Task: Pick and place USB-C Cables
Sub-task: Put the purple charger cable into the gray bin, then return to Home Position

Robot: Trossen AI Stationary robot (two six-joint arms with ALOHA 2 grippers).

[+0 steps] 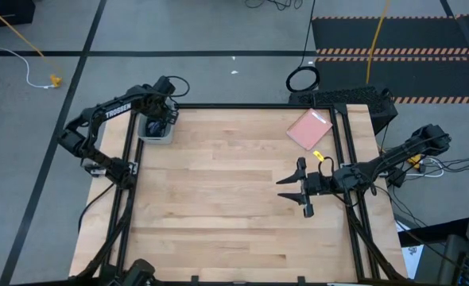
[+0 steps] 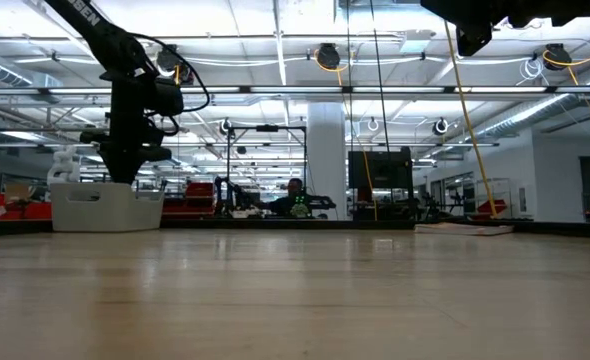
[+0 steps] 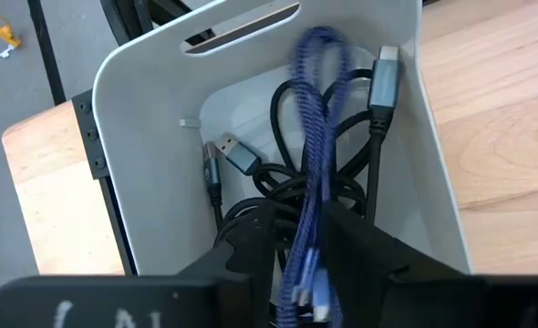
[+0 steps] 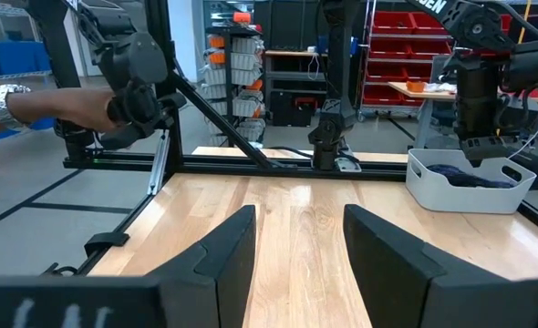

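Observation:
A white bin (image 1: 155,129) stands at the table's far left corner, also in the low view (image 2: 105,205) and the right wrist view (image 4: 470,182). Inside it lie two black USB cables (image 3: 269,187) in loose coils, with grey connector ends (image 3: 386,77). My left gripper (image 3: 301,232) reaches down into the bin and is shut on the blue-purple cable (image 3: 316,109). My right gripper (image 1: 288,189) hovers open over the table's right half, touching nothing (image 4: 296,241). My left gripper pinches the blue-purple cable between its two fingers (image 3: 251,251), with several strands of the coil (image 3: 311,196) running through the gap. The fingers come from above, pointing down into the bin. The cable's loop end (image 3: 319,59) lies over the black cables inside the bin.
A pink flat square (image 1: 308,129) lies near the table's far right corner, with a small yellow piece (image 1: 318,156) beside it. A black frame runs along the table's edges (image 1: 242,105). A person's hand with a watch (image 4: 32,107) shows beyond the table. Bare wood fills the middle (image 1: 218,191).

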